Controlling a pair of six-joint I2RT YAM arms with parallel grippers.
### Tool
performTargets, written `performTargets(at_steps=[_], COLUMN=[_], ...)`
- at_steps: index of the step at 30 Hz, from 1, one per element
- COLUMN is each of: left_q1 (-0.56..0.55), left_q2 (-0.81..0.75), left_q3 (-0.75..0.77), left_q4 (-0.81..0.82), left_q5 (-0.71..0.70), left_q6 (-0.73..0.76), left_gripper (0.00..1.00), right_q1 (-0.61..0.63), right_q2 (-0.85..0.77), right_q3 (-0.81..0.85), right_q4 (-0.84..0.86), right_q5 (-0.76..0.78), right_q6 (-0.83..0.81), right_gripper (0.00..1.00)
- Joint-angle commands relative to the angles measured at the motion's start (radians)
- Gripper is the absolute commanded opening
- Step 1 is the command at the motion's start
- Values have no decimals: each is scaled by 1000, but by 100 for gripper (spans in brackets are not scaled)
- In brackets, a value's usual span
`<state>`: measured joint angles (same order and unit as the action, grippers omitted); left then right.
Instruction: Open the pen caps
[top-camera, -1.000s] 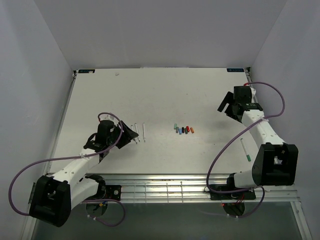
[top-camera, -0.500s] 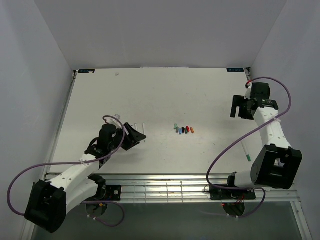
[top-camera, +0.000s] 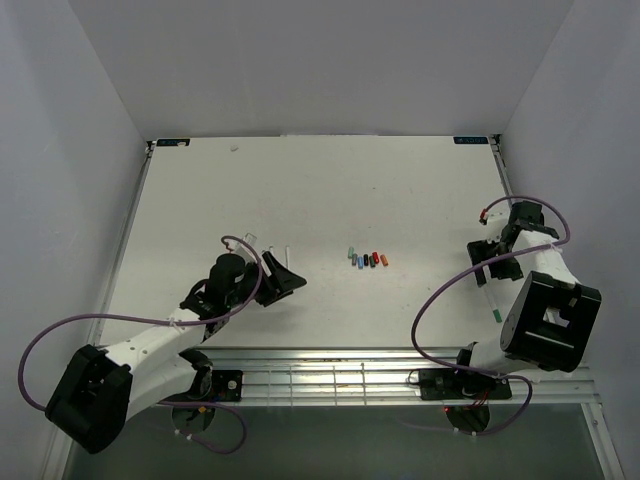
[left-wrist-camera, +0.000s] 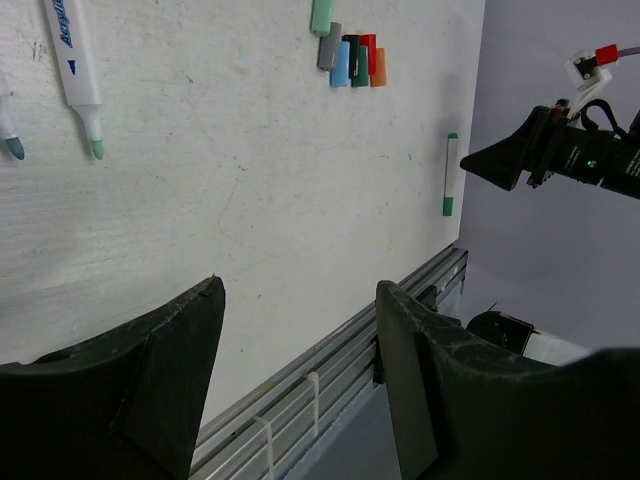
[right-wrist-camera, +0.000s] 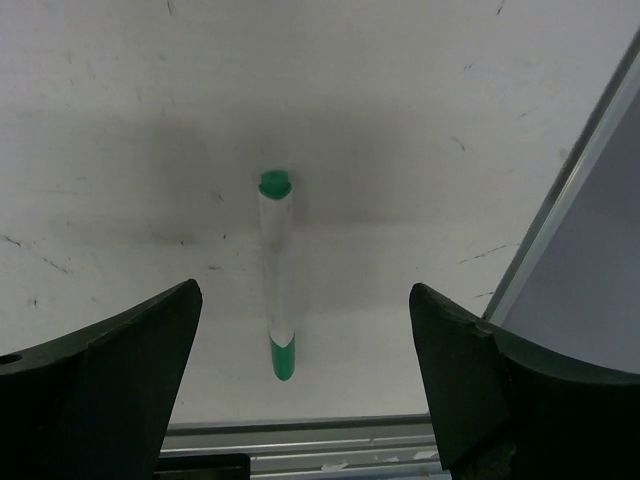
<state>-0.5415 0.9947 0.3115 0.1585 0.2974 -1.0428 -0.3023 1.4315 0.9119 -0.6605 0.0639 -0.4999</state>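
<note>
My right gripper (right-wrist-camera: 305, 300) spread wide over a white pen (right-wrist-camera: 277, 270), green cap (right-wrist-camera: 282, 357) on, my left gripper (left-wrist-camera: 300, 300) empty, jaws apart

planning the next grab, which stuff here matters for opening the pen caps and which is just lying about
Job:
- green pen, caps on, under the right hand

Lying about, already dealt with:
- loose caps
- open pens
</note>
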Motion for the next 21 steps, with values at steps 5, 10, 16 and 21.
performTargets(at_steps=[5,10,16,21], left_q1=[-12,-11,-11,-12], left_q2=[-7,-11,-21,-36], left_q3=[-35,-43,-54,-71], left_q4=[73,82,84,84], left_q5=[2,-7,-1,-7], left_q6=[-6,-3,-6,-2], left_gripper=[72,72,72,72], right_q1=[-66,-69,-73,-75], right_q2=[-8,20,61,110], right_q3=[-85,-125,-145,-134], right_q4=[68,88,108,98], right_q5=[-56,-89,-69,-98], right_q6=[-157,-186,-187,-177], right_gripper=[97,100,88,77])
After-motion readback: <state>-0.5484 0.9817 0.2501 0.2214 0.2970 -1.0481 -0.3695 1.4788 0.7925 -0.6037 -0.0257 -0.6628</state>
